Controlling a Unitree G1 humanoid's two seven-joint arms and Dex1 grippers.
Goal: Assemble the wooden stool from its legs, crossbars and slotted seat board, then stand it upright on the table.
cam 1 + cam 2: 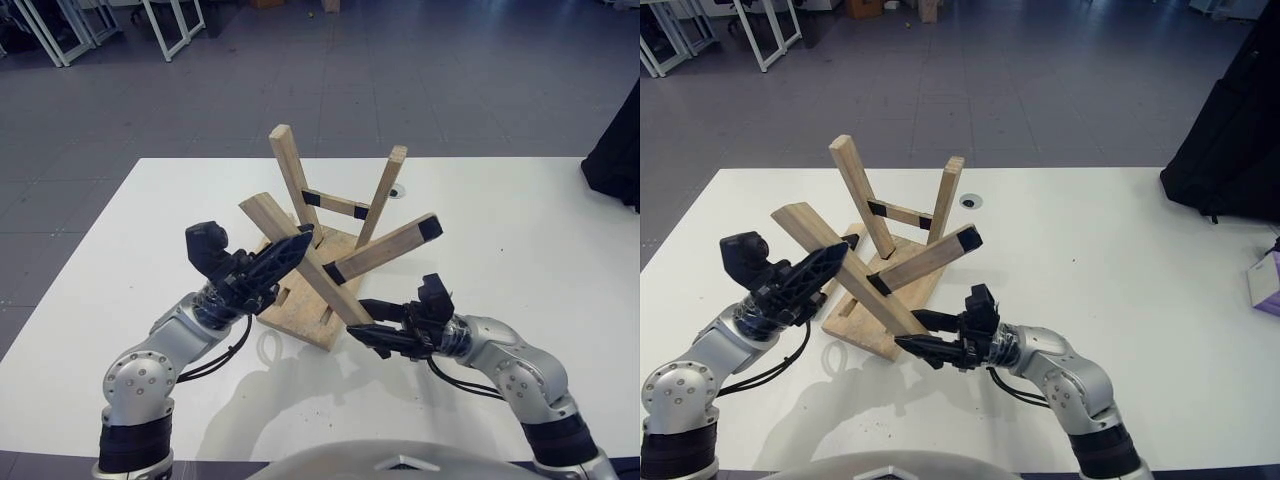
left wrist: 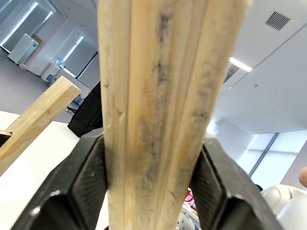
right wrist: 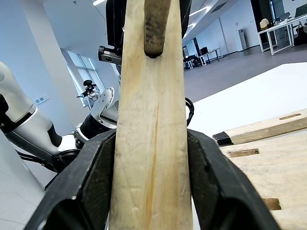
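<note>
A half-built stool [image 1: 340,235] sits upside down near the middle of the white desk [image 1: 520,230]. Its seat board [image 1: 300,318] lies at the bottom, and its near edge faces the robot. Two legs stand up from the far side of the board. The left one [image 1: 292,170] leans back and to the left, and the right one [image 1: 388,190] leans to the right. A thin crossbar [image 1: 335,203] with black ends joins them about halfway up.

A thicker bar [image 1: 385,250] with black ends slants up to the right from the middle of the board. Its lower end meets the long leg [image 1: 268,220] that both arms hold. I cannot tell whether the two are joined there.

That long leg lies diagonally over the board. Its long axis runs from a high end at the far left down to a low end at the near right, by the board's front corner.

The left tool [image 1: 290,258] is closed around the leg's upper half. In the left wrist view its black fingers [image 2: 81,187] press on both sides of the wood. The right tool [image 1: 365,322] is clamped on the low end. In the right wrist view its fingers [image 3: 96,182] are tight against the leg, and the leg runs away from the camera toward the left tool.
</note>
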